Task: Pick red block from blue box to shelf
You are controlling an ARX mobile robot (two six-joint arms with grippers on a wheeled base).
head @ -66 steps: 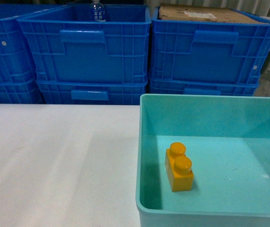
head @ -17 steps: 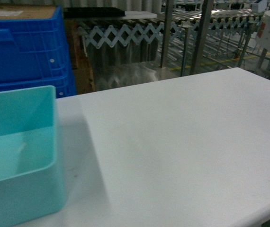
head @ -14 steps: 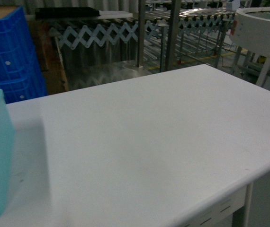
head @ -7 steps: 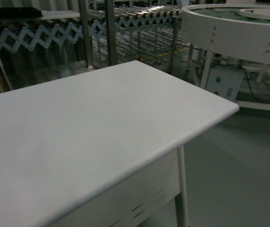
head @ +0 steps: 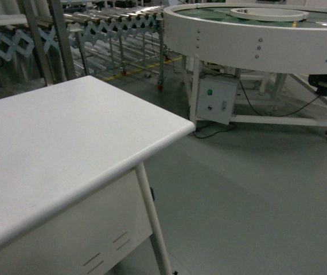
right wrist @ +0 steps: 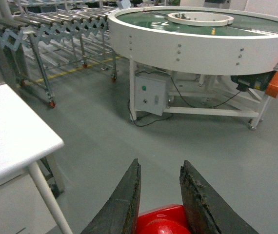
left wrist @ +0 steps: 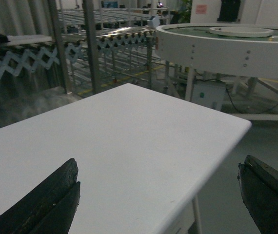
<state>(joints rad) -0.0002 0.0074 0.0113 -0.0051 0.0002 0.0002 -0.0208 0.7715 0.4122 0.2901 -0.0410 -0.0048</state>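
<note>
Apparently right jaws tight around red block (right wrist: pixel 161 222); left jaws wide.

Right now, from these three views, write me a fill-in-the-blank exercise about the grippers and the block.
1. The right gripper is shut on a block coloured ____.
2. The left gripper has its jaws spread wide and holds ____.
3. In the left wrist view, the surface under the left gripper is a white ____.
4. In the right wrist view, the big white conveyor ahead has a ____ shape.

Missing words: red; nothing; table; round
</note>
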